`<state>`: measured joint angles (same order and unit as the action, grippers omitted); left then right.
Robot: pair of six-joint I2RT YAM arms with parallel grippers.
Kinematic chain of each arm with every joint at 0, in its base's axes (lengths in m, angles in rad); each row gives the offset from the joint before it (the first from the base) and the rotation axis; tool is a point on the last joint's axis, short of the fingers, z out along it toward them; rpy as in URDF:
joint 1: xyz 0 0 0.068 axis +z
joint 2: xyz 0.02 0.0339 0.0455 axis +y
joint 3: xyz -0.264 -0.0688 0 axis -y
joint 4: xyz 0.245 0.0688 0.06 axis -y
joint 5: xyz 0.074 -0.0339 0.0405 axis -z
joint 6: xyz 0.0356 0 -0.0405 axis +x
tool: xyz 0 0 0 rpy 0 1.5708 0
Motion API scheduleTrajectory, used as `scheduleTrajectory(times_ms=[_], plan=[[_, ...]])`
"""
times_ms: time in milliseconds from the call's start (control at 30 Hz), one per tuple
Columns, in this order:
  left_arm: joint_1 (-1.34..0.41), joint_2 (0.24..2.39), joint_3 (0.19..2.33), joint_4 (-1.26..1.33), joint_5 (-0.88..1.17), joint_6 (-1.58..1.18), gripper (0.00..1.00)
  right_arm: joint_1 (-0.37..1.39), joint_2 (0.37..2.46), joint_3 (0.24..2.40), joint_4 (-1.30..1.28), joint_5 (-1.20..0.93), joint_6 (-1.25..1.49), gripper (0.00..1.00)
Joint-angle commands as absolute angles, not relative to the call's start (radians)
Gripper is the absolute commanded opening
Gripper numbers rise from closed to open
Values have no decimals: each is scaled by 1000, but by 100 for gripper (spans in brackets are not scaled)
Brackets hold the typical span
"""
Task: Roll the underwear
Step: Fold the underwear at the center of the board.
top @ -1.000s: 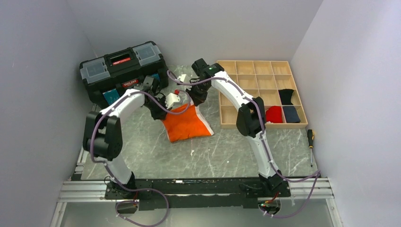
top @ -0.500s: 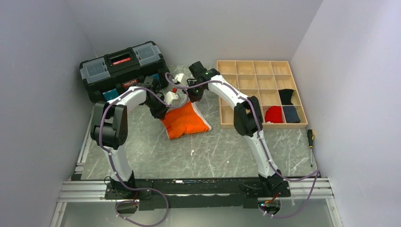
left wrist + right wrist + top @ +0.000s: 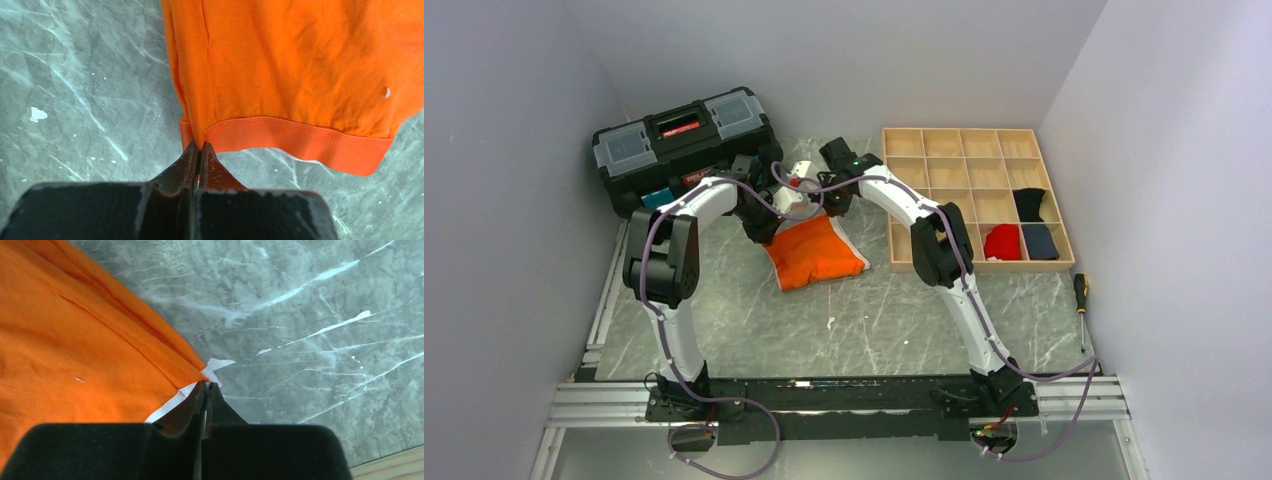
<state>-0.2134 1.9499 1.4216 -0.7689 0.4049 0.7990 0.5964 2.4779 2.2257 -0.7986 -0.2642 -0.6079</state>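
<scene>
Upper left of the top view: black toolbox (image 3: 686,140), lid shut, against the back wall. Just right of it and lower, left gripper (image 3: 772,230), down at the upper left corner of the underwear (image 3: 816,252). In the left wrist view, fingers (image 3: 175,175) pressed together with no gap, tips nipping the stitched orange hem at a fold, low in the middle of the frame. Rest of the cloth spread across the top of that frame, with a small white speck toward its right.

A little left of centre in the top view: underwear lying flat and tilted on the grey marble table (image 3: 874,310), white trim along its right edge, between toolbox and tray.

At its upper right corner, right gripper (image 3: 831,211), likewise down on the cloth. In the right wrist view, fingers (image 3: 182,412) closed tight, tips clamped on the corner where white trim meets orange. Cloth filling the left of that frame, bare marble on the right.

Right of centre, upper half: wooden tray (image 3: 960,130) of open cells, near the underwear but not touching it. In its lower right cells, red bundle (image 3: 1003,241), black bundle (image 3: 1028,204) above, navy bundle (image 3: 1040,241) just right of the red.

Far right, below the tray's lower right corner: screwdriver (image 3: 1081,300) on the table, close to the wall.
</scene>
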Motion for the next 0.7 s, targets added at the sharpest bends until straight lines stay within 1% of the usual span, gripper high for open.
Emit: scheduleTrajectory(times_ms=[0, 100, 200, 233, 367, 567, 667], plan=[[-209, 1981, 1468, -771, 385, 775, 0, 604, 2470, 2222, -754, -216, -621, 2], [-208, 1978, 1450, -734, 372, 760, 3, 606, 2460, 2201, -731, -208, -611, 6], [-209, 1977, 1450, -723, 362, 743, 13, 606, 2453, 2198, -724, -210, -598, 13], [-209, 1972, 1449, -718, 359, 738, 15, 606, 2448, 2196, -727, -213, -593, 17], [-209, 1936, 1423, -665, 339, 713, 20, 605, 2402, 2145, -696, -211, -577, 26], [-209, 1897, 1426, -604, 328, 652, 26, 606, 2335, 2097, -680, -205, -559, 39], [-208, 1880, 1427, -573, 310, 620, 31, 604, 2290, 2069, -669, -199, -552, 45]])
